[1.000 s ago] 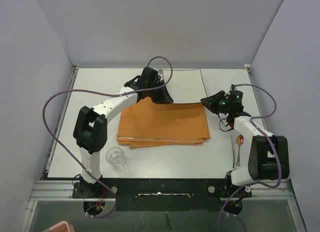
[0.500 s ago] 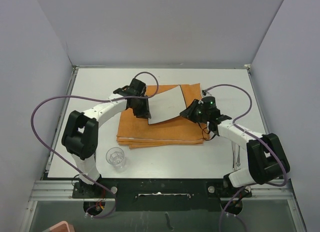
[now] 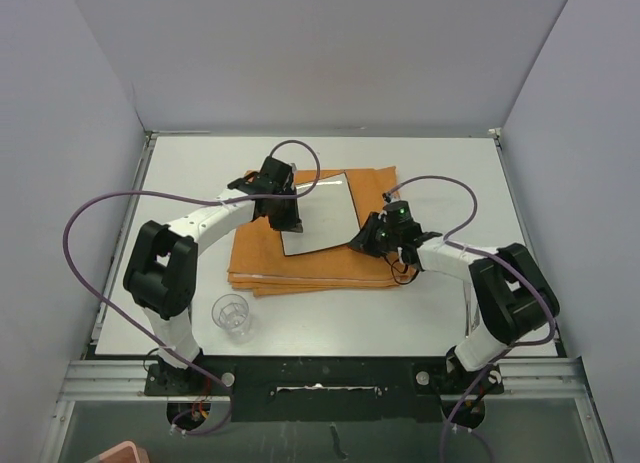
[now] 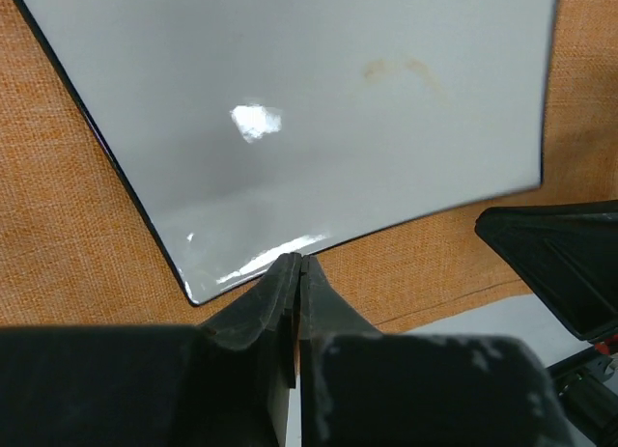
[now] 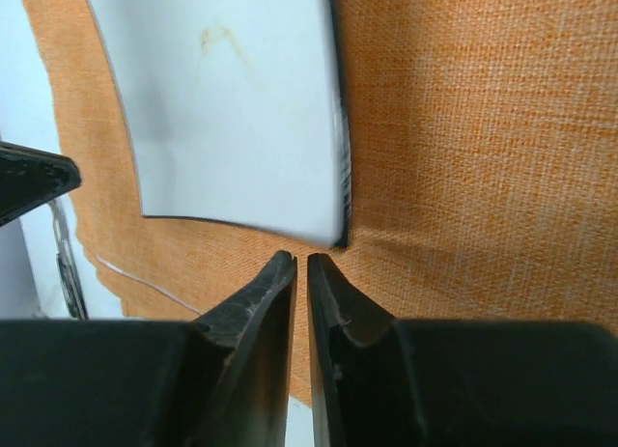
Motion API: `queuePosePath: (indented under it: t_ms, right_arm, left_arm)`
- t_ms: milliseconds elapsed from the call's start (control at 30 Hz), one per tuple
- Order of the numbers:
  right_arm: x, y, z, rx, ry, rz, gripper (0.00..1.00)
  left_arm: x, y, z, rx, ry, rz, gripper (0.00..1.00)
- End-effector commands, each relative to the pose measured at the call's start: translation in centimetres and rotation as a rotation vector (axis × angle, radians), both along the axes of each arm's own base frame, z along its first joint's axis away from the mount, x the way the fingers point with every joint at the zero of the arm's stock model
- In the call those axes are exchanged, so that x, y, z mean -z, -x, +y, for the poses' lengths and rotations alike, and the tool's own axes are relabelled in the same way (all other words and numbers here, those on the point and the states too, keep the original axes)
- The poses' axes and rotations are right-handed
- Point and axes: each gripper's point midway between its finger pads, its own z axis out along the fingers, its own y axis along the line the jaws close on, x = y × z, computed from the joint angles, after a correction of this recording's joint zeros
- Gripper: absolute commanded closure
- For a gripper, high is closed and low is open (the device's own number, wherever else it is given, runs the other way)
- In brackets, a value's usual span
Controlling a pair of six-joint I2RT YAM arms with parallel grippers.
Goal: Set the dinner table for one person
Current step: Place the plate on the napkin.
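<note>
A square white plate [image 3: 318,213] with a dark rim lies on the folded orange mat [image 3: 300,268] in the middle of the dinner table [image 3: 450,163]. My left gripper [image 3: 291,224] sits at the plate's left near edge. In the left wrist view its jaws [image 4: 297,264] are shut with nothing between them, tips right at the plate [image 4: 290,99] rim. My right gripper [image 3: 362,239] is by the plate's near right corner. In its own view it [image 5: 301,259] stands a narrow slit apart and empty, just short of the plate [image 5: 232,109] corner, over the mat [image 5: 463,128].
A clear drinking glass [image 3: 232,315] stands near the front left of the table. Thin metal cutlery [image 3: 467,305] lies by the right arm's base, partly behind the arm. Purple cables loop above both arms. Walls close the table on three sides.
Both arms carried the plate from the far side down onto the mat, where its right side is still coming down. The left jaws came off its edge and closed. The mat slid slightly left.
</note>
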Motion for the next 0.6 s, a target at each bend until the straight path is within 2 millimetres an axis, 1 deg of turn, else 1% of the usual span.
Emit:
queuePosePath:
  t_ms: [0, 67, 100, 133, 200, 233, 300, 367, 467, 567]
  right_arm:
    - [0.7, 0.1, 0.9, -0.057, 0.025, 0.004, 1.00]
    - [1.5, 0.4, 1.4, -0.076, 0.015, 0.053, 1.00]
    - [1.3, 0.3, 1.9, -0.094, 0.001, 0.066, 1.00]
    - [1.7, 0.6, 2.5, -0.125, -0.007, 0.091, 0.96]
    - [1.1, 0.5, 3.3, -0.161, -0.005, 0.087, 0.90]
    - [0.3, 0.2, 3.6, -0.171, 0.007, 0.058, 0.89]
    - [-1.7, -0.8, 3.7, -0.175, 0.039, -0.031, 0.85]
    - [-4.6, -2.0, 3.9, -0.178, 0.035, -0.110, 0.80]
    - [-9.1, -3.7, 3.9, -0.192, 0.046, -0.214, 0.78]
    - [-12.6, -4.4, 3.4, -0.217, 0.070, -0.295, 0.77]
  left_arm:
    - [-2.8, -1.7, -0.2, -0.005, 0.016, -0.100, 1.00]
    - [-3.5, -2.0, 0.3, -0.015, 0.010, -0.121, 1.00]
    - [-3.9, -2.1, 0.5, -0.024, 0.005, -0.130, 1.00]
    - [-4.2, -2.2, 0.9, -0.033, -0.001, -0.139, 1.00]
    - [-4.9, -2.4, 1.7, -0.047, -0.032, -0.159, 0.95]
    - [-5.3, -2.5, 2.2, -0.052, -0.051, -0.174, 0.92]
    - [-6.2, -2.5, 3.3, -0.066, -0.095, -0.208, 0.83]
    - [-6.9, -2.5, 4.6, -0.094, -0.130, -0.234, 0.73]
    - [-8.0, -2.2, 6.8, -0.169, -0.133, -0.254, 0.66]
    - [-8.5, -1.8, 9.2, -0.241, -0.141, -0.272, 0.60]
